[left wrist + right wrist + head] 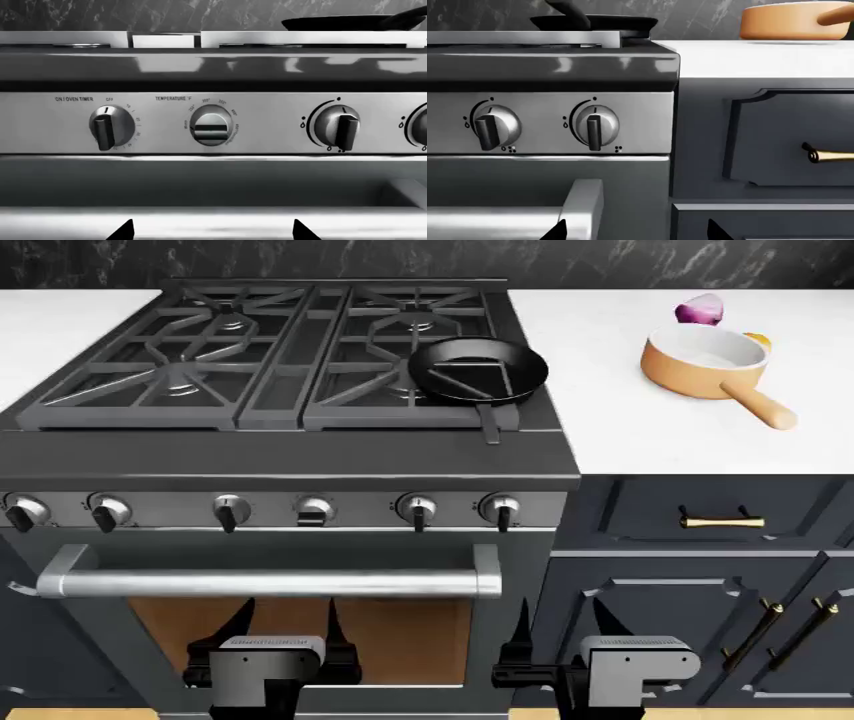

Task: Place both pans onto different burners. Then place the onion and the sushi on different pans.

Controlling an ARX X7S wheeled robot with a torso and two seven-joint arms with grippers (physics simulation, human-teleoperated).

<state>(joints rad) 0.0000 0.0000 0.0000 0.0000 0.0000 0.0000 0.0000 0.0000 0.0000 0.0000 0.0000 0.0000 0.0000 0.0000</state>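
A black frying pan point(477, 371) sits on the front right burner point(430, 380) of a dark steel stove point(287, 455), its thin handle reaching past the grate's front edge. The three other burners carry nothing. On the white desk point(627, 435) to the right of the stove stands an orange saucepan point(705, 362), white inside, its tan handle angled toward the front right. A purple onion piece point(699, 309) lies just behind the saucepan, and a sliver of the orange sushi point(757, 339) shows at the saucepan's far right rim, mostly hidden.

Both arms hang low in front of the oven door and the cabinet beside it, well apart from all four items. The left pincer point(286, 622) is released, its dark fingertips spread and holding nothing; the right pincer point(565, 620) is likewise released and empty. From the left wrist, the fingertips point(124, 230) frame the row of silver knobs point(111, 126). From the right wrist, the frying pan point(595, 22) and saucepan point(790, 21) appear above the stove edge and desk.
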